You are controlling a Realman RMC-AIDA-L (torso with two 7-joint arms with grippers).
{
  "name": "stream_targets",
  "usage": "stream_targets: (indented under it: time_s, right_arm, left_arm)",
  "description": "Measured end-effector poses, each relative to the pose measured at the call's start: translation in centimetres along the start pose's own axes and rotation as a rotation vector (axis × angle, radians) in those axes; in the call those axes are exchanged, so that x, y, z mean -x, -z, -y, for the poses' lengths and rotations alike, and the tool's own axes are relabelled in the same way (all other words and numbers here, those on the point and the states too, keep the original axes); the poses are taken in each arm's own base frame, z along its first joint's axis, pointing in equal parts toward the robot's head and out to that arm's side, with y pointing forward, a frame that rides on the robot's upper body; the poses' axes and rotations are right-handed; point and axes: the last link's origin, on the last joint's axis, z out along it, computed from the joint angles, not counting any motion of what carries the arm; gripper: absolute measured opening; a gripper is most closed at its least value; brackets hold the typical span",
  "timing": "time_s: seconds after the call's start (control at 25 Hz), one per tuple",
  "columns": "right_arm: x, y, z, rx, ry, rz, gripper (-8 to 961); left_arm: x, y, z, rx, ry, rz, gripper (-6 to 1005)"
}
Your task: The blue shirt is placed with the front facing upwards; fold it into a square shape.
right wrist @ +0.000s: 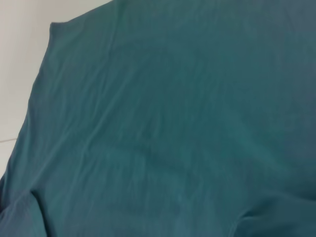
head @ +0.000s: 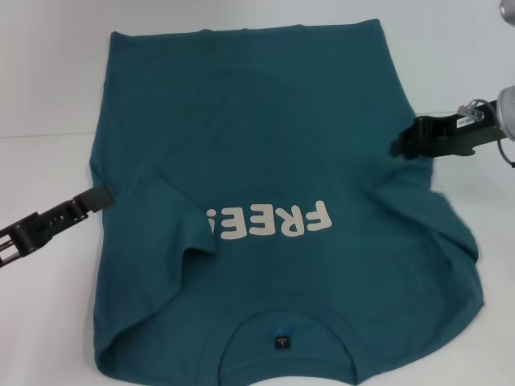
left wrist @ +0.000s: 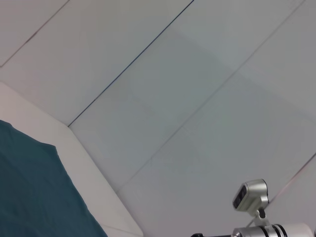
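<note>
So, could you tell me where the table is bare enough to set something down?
Bare table lies left of the shirt, above the left gripper, and along the far edge. The right side is tighter: the right gripper sits at the shirt's edge.

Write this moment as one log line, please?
blue shirt: front up, left sleeve folded inward | left gripper: at shirt's left edge | right gripper: at right edge | fold: partly done

The white worktop (head: 48,88) carries one thing only, the blue shirt (head: 265,153), which lies spread face up with its "FREE!" lettering (head: 269,221) showing and its neckline toward the near edge. The shirt's left sleeve (head: 181,217) is folded in over the chest. Bare worktop shows on both sides.
</note>
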Motion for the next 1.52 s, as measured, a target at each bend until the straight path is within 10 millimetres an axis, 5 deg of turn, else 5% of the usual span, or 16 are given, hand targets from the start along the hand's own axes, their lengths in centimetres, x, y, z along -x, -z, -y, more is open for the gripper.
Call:
stream_targets:
  time_s: [0.24, 0.4, 0.56, 0.76, 1.2, 1.52]
  right_arm:
    - [-0.1, -0.6, -0.8, 0.018, 0.046, -0.004, 177]
    - [-0.2, -0.6, -1.0, 0.019, 0.086, -0.017, 368]
    - [0.1, 1.1, 0.3, -0.029, 0.105, -0.058, 661]
    - [-0.6, 3.4, 2.2, -0.044, 0.071, -0.095, 817]
    - [-5.5, 4.0, 5.8, -0.078, -0.016, -0.214, 807]
    - [-5.6, 3.4, 6.0, -0.092, -0.023, -0.189, 804]
  left_arm:
    - [0.1, 0.2, 0.2, -0.017, 0.001, -0.007, 872]
    - [0.1, 0.3, 0.3, -0.021, 0.002, -0.008, 872]
    - [0.0, 0.3, 0.3, -0.021, 0.012, -0.008, 872]
    - [-0.1, 0.2, 0.3, -0.02, 0.013, -0.008, 871]
    - [-0.2, 0.0, 0.4, -0.025, 0.022, -0.012, 871]
    - [-0.1, -0.1, 0.4, -0.024, 0.023, -0.012, 872]
